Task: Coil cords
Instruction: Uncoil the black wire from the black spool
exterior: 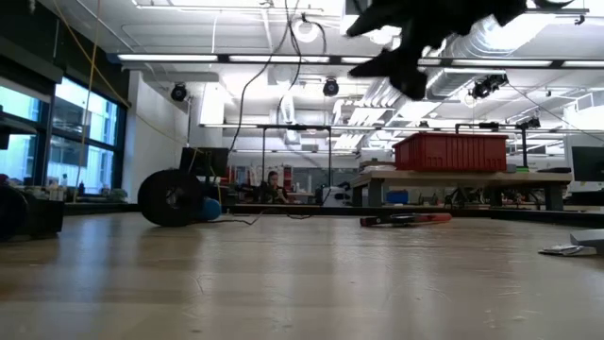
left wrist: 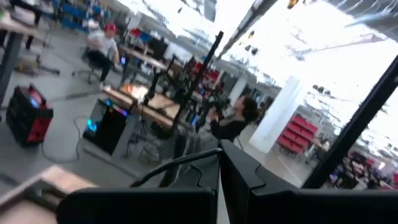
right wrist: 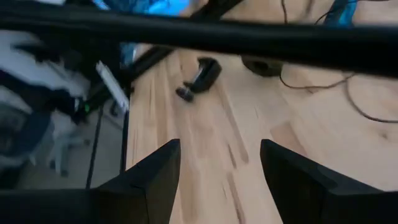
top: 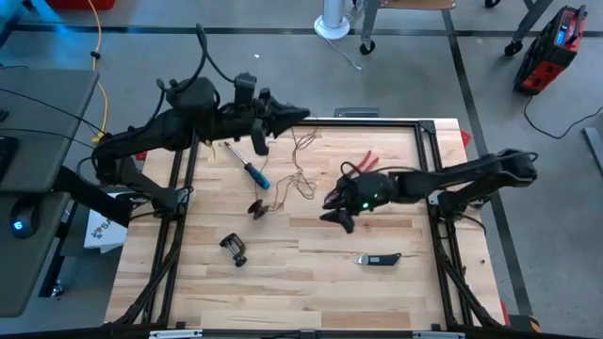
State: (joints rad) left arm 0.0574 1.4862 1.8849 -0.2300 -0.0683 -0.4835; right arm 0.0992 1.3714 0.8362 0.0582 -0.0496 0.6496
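Note:
The thin dark cord [top: 298, 174] runs in loose loops from my left gripper [top: 301, 115] down to its small black reel [top: 256, 208], which rests on the wooden table. In the low view the reel [exterior: 175, 196] stands on its edge at the left, and a strand of the cord [exterior: 243, 113] rises out of the picture. My left gripper is shut, high above the table's far side. My right gripper [top: 334, 209] is open above the table's middle and points left toward the reel [right wrist: 264, 65]. Nothing lies between its fingers [right wrist: 155, 180]. My left gripper is shut on the cord near its upper end [top: 304, 134]. The fingers lie about level and point toward the table's right. A dark strand [left wrist: 180, 163] arcs away from the fingertips. The cord hangs slack below, and its lower loops and the reel lie on the table.
A blue-handled screwdriver [top: 252, 170] lies left of the cord, red pliers [top: 364, 162] to its right and a black clamp [top: 234, 250] nearer the front. A dark hand tool [top: 378, 259] lies front right. Black frame rails edge the table. A person sits in the room beyond.

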